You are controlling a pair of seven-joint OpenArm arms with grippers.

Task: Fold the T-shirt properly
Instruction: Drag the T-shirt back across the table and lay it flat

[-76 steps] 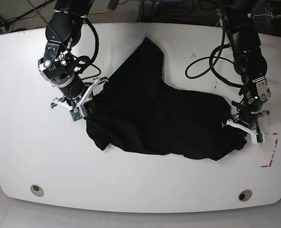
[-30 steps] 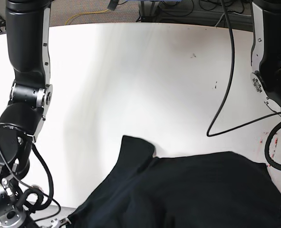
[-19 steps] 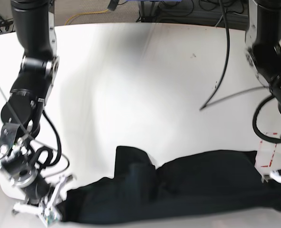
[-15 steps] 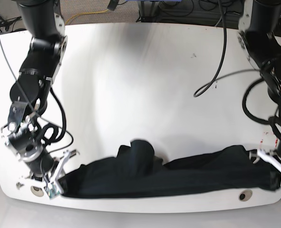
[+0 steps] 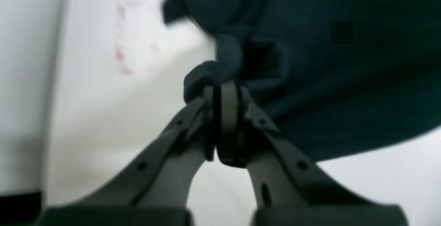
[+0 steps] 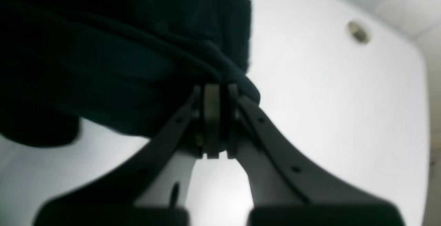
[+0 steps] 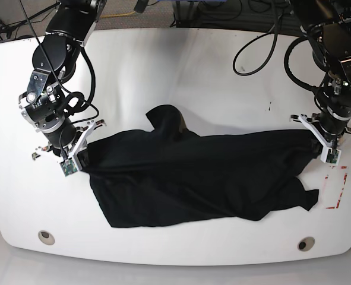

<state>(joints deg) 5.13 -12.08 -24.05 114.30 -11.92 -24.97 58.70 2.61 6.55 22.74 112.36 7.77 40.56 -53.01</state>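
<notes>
The black T-shirt [image 7: 199, 172] is stretched across the white table between my two grippers, its lower part draped toward the front edge. My left gripper [image 7: 325, 148], on the right in the base view, is shut on a bunched fold of the T-shirt [image 5: 213, 71]; its pads [image 5: 229, 115] are pressed together. My right gripper [image 7: 74, 157], on the left in the base view, is shut on the other end of the T-shirt [image 6: 220, 67], and its pads [image 6: 212, 115] are closed over the fabric. A sleeve or flap sticks up at the T-shirt's back edge [image 7: 166, 119].
Red tape marks [image 7: 337, 190] lie on the table near the right edge, just past the left gripper. Two round holes [image 7: 44, 237] [image 7: 306, 244] sit near the front edge. Black cables [image 7: 264, 53] loop over the table's back right.
Both grippers have carried the T-shirt from the table's front edge back toward the middle. The fabric is now spread flatter and wider between them.
</notes>
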